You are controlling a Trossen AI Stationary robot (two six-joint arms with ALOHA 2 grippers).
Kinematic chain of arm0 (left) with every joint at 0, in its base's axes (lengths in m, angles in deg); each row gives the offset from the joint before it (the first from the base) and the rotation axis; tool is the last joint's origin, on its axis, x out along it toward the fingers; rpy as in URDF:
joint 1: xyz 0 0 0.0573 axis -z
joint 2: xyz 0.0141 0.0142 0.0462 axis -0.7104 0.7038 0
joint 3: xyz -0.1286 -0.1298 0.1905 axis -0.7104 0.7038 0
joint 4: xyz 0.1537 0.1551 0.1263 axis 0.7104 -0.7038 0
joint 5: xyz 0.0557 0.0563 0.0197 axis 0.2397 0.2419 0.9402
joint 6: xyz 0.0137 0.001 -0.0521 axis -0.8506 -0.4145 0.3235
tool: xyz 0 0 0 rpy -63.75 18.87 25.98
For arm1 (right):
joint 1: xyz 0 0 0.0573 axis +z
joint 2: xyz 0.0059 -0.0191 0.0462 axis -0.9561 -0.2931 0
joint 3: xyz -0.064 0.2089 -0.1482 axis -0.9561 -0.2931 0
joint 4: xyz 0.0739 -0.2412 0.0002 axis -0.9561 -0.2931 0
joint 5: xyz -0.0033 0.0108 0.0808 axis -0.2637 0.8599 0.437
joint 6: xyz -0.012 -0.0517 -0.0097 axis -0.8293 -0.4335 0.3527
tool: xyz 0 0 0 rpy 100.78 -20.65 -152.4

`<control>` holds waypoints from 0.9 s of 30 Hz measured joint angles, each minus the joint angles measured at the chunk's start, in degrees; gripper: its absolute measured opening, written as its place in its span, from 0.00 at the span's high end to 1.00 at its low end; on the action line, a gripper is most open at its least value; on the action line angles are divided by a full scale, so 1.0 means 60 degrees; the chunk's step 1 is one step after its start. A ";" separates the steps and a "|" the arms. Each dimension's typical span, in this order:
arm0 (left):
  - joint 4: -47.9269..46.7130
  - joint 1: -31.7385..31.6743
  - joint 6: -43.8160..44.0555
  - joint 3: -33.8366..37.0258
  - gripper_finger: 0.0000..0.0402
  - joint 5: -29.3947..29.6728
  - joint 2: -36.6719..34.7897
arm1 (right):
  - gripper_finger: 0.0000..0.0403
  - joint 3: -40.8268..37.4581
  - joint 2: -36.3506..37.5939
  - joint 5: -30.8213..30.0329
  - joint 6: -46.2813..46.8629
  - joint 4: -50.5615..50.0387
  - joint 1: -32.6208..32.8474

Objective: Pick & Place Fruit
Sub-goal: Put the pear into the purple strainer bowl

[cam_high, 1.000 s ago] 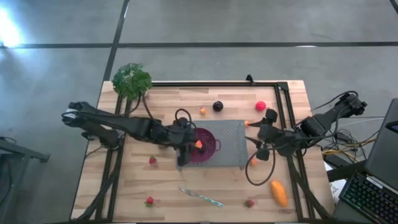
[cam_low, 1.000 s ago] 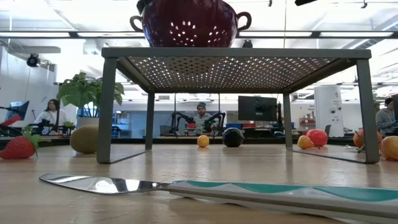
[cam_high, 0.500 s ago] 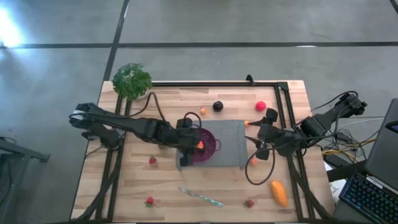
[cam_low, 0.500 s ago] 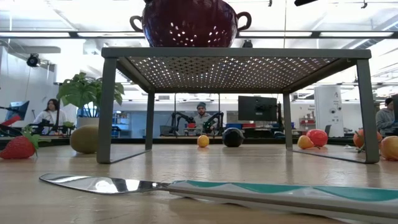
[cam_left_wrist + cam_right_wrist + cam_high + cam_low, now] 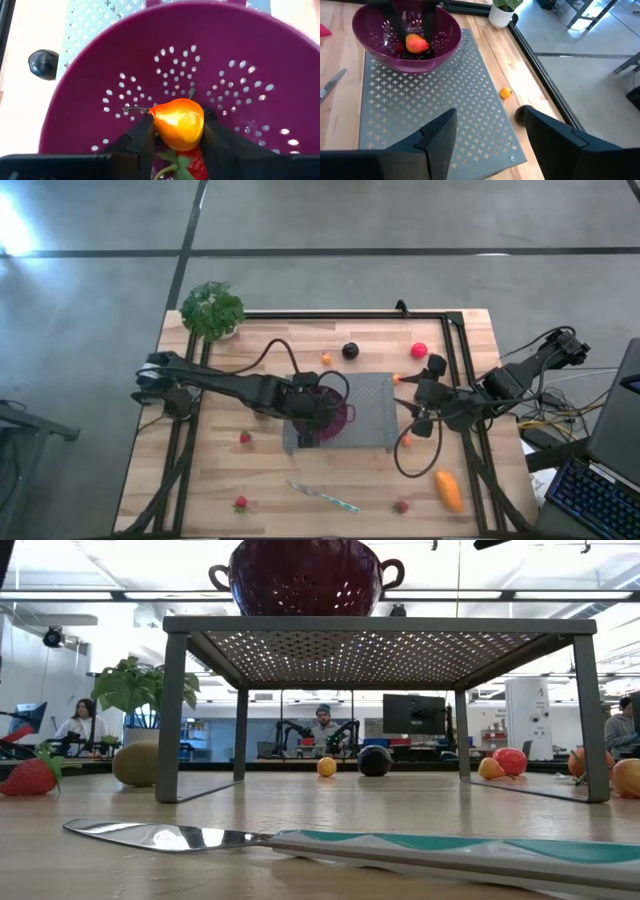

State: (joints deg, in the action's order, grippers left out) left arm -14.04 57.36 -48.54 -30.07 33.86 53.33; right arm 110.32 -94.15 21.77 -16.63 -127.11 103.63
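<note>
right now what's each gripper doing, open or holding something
left gripper: shut on the orange fruit, inside the purple colander.
right gripper: open, empty, over the grey rack.

a glossy orange pear-shaped fruit [image 5: 178,123] sits pinched between the left gripper [image 5: 176,131]'s two fingers, low inside the purple colander, stem end tilted sideways. beneath it lies a red strawberry [image 5: 192,161] with green leaves. out on the surface rest a dark plum [image 5: 350,351], a pink-red ball [image 5: 419,350], a tiny orange piece [image 5: 326,359], more strawberries [image 5: 245,438] and an oblong orange fruit [image 5: 449,491].
</note>
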 joint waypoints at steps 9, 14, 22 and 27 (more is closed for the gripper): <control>-0.0057 0.0000 0.0133 -0.0018 0.56 -0.0054 -0.0058 | 0.46 0.0000 0.0000 0.0000 -0.0020 -0.0010 0.0000; -0.0061 -0.0004 0.0189 -0.0014 0.46 -0.0102 -0.0058 | 0.43 0.0000 -0.0004 0.0004 -0.0017 -0.0012 0.0000; -0.0538 -0.0004 0.0113 -0.0478 0.43 -0.0119 -0.0387 | 0.38 0.0000 -0.0011 0.0004 -0.0018 -0.0033 0.0000; -0.0802 0.0000 -0.0022 -0.0923 0.43 -0.0119 -0.0720 | 0.36 0.0000 -0.0011 0.0004 -0.0020 -0.0044 0.0000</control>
State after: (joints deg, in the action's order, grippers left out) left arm -18.86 57.36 -48.67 -35.61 33.15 49.01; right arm 110.32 -94.22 21.79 -16.75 -127.37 103.63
